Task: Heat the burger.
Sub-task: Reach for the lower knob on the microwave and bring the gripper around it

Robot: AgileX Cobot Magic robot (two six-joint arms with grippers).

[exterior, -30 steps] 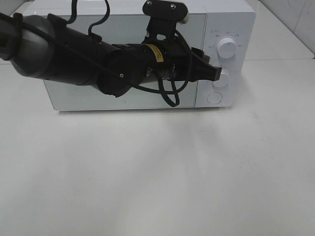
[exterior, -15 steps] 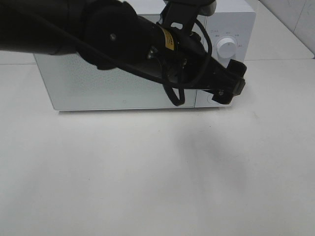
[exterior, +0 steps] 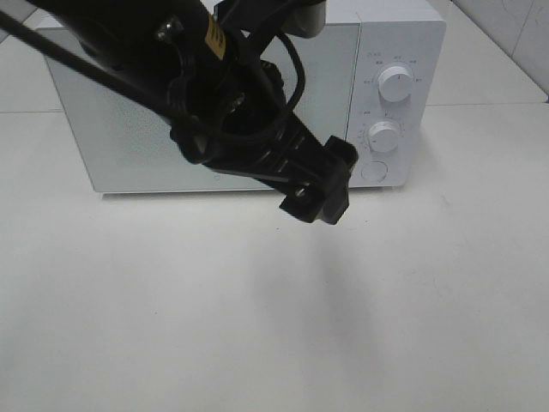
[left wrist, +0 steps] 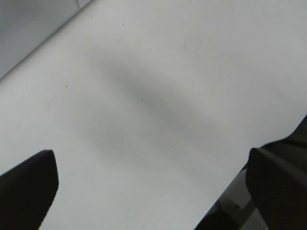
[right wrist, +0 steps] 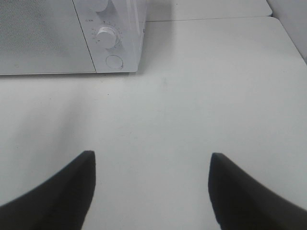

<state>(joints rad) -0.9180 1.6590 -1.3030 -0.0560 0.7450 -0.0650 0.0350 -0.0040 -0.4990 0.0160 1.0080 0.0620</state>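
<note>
The wide-open, empty left end effector [exterior: 324,183] is hovering nearest the shut microwave [exterior: 103,137], presumably hiding the unseen burger; the right end effector [right wrist: 148,187] is gaping empty too.

The microwave [exterior: 403,51] stands at the back of the table [exterior: 171,300], upper knob [exterior: 395,83] over lower knob [exterior: 383,136] on its right side — my left pincer [exterior: 322,184] hangs before its door, above the table.

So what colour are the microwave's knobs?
White knobs, matching the microwave body; clearest in exterior high view.
</note>
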